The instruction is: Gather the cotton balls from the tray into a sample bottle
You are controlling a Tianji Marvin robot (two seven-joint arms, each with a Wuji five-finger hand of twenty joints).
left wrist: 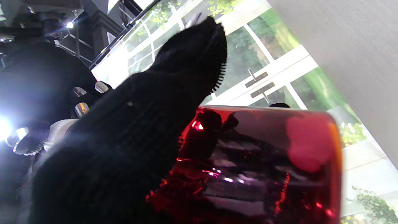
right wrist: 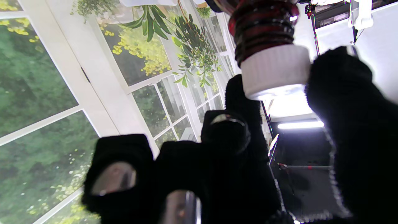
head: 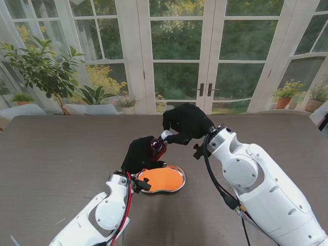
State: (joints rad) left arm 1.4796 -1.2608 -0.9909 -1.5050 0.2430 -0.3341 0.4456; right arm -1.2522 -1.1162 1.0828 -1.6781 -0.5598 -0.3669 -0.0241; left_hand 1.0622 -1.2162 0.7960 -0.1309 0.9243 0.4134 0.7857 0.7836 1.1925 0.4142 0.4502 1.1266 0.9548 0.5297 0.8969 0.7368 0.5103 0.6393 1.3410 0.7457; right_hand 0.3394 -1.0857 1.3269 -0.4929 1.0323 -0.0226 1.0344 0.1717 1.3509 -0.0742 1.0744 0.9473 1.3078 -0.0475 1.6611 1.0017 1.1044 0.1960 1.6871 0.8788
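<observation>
Bottle: dark red sample bottle (head: 157, 147) held off the surface, just beyond the tray.
Cap: white screw cap (head: 166, 135) on the bottle neck.
Left hand (head: 139, 155): black-gloved fingers wrapped around the bottle body.
Right hand (head: 186, 123): fingers (right wrist: 348, 102) pinch the cap.
Tray: metal tray (head: 179, 184) with orange lining, resting on the dark surface (head: 61, 154).
Cotton balls: too small to make out.

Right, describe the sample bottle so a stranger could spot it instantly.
Start at the orange-lined tray mid-table. Just beyond its far-left rim, the left hand holds the sample bottle aloft. It is the only dark red glass thing, and the right hand pinches its white cap.
</observation>
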